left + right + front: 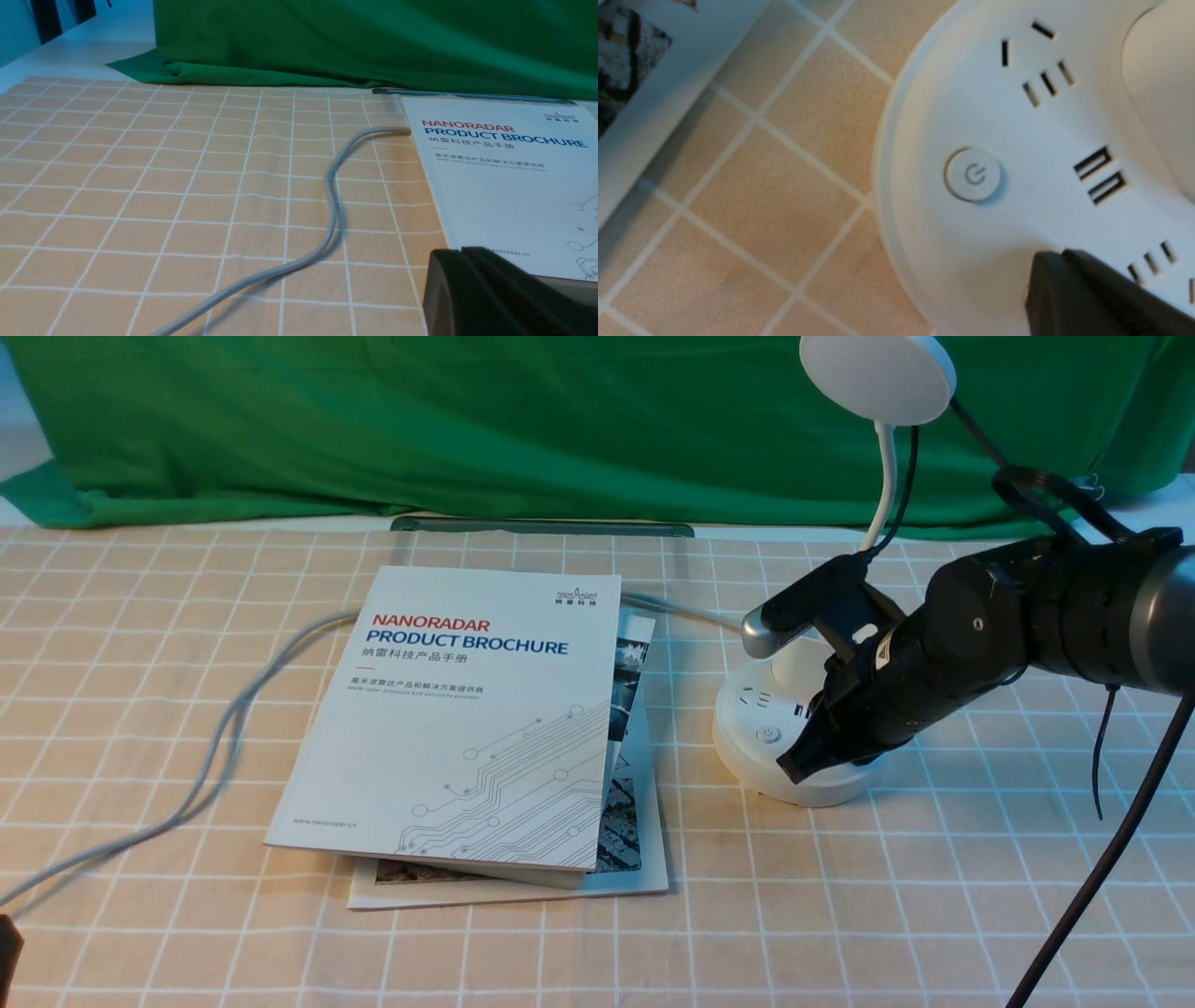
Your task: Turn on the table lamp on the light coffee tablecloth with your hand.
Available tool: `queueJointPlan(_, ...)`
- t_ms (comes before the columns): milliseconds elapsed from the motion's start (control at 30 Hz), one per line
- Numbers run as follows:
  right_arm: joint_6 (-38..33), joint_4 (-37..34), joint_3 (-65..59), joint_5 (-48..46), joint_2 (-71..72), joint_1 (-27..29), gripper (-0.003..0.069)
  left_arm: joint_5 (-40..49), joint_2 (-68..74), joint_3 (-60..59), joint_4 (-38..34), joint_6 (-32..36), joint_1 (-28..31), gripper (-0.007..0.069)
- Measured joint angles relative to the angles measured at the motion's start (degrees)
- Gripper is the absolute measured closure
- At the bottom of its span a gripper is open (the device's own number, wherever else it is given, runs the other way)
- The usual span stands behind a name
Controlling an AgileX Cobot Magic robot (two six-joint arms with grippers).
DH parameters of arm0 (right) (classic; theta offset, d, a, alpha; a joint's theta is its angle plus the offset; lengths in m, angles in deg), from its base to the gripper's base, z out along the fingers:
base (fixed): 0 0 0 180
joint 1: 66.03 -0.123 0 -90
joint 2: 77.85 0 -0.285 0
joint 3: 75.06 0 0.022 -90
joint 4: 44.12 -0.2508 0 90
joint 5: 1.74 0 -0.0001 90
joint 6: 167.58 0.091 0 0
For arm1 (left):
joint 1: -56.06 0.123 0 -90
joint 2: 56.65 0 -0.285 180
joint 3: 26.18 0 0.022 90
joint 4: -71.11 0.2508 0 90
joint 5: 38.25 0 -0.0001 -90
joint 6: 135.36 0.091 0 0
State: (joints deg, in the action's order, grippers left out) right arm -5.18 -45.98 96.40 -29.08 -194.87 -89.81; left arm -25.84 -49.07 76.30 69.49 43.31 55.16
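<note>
Brochures (pixel 467 728) sit beside lamp (pixel 878 378), cable (pixel 215 737) running under them. My right gripper (pixel 792 767), jaws pressed together, is over base (pixel 740 747) near button (pixel 767 735); left gripper (pixel 460 255) closed too.

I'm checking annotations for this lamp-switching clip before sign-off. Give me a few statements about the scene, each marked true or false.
1. The black right gripper, shut, has its tip over the round base of the white plastic table lamp. True.
2. Its tip covers the round power button. False: the button shows uncovered, with the tip beside it.
3. The white Nanoradar brochure lies on top of another booklet. True.
4. The grey cable runs across the brochure's cover. False: it passes beneath the brochure.
5. The lamp stands on the brochure. False: it stands on the beige grid-lined tablecloth, beside the brochure.
</note>
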Motion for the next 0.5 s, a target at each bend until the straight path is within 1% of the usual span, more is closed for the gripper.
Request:
queueJointPlan(167, 0.08, 0.00, -1.31, 2.08, 1.37, 0.00, 0.0624, 0.00, 0.00, 0.00, 0.00, 0.00, 0.00, 0.0603)
queueJointPlan(300, 1.19, 0.00, -2.66, 0.17, 5.33, 0.00, 0.0624, 0.05, 0.00, 0.00, 0.00, 0.00, 0.00, 0.0603)
queueJointPlan(467, 2.77, 0.22, -5.17, 1.09, 22.74, 0.45, 0.0624, 0.05, 0.00, 0.00, 0.00, 0.00, 0.00, 0.0603)
queueJointPlan(500, 2.84, 0.23, -5.17, 1.09, 23.46, 0.41, 0.0624, 0.05, 0.00, 0.00, 0.00, 0.00, 0.00, 0.0603)
